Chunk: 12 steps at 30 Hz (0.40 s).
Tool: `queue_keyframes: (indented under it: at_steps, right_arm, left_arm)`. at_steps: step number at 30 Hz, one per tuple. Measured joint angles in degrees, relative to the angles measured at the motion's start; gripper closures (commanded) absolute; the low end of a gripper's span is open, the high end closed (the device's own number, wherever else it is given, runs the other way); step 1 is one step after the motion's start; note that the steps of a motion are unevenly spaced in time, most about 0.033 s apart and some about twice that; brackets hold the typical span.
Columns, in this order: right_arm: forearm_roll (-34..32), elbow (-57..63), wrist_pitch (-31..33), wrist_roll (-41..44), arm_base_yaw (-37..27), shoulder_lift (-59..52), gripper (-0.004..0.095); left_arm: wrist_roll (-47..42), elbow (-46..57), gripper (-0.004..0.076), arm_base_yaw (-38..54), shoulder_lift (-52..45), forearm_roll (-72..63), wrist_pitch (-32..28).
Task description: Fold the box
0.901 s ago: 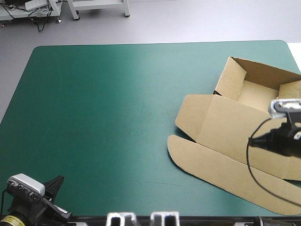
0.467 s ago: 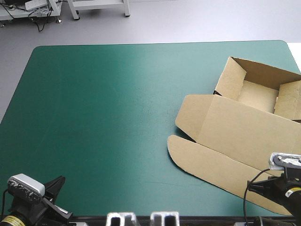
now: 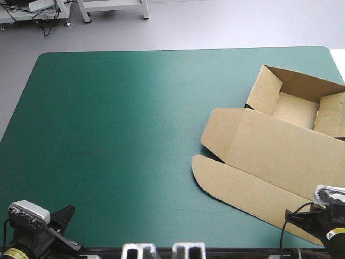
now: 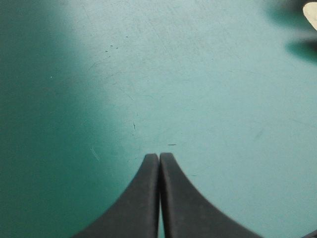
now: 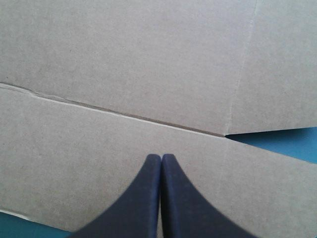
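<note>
The brown box [image 3: 280, 143] lies at the table's right side as an open tray with raised walls [image 3: 294, 89] and its lid flat [image 5: 148, 59] toward the near edge. My right gripper [image 3: 294, 218] is at the near right corner, over the outer lid flap. In the right wrist view it [image 5: 161, 156] is shut, its tip above the board just short of a crease, holding nothing. My left gripper [image 3: 66, 212] sits at the near left corner, far from the box. It [image 4: 159, 155] is shut over bare cover.
The teal-green cover [image 3: 124, 124] stretches bare from the box to the table's left edge. In the left wrist view a corner of brown board [image 4: 312, 14] shows far ahead of the gripper. In the right wrist view a strip of the cover [image 5: 282, 141] shows beside the lid flap.
My right gripper has drawn back from over the lid's middle to the table's near right corner. The box has not moved. My left gripper has hardly shifted.
</note>
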Motion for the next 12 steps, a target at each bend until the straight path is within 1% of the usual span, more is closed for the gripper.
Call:
queue_keyframes:
  at_steps: [12]
  right_arm:
    - [0.12,0.11,-0.24,0.04,0.00,0.00,0.0923]
  left_arm:
    - [0.00,0.00,0.0734,0.00,0.00,-0.13,0.00]
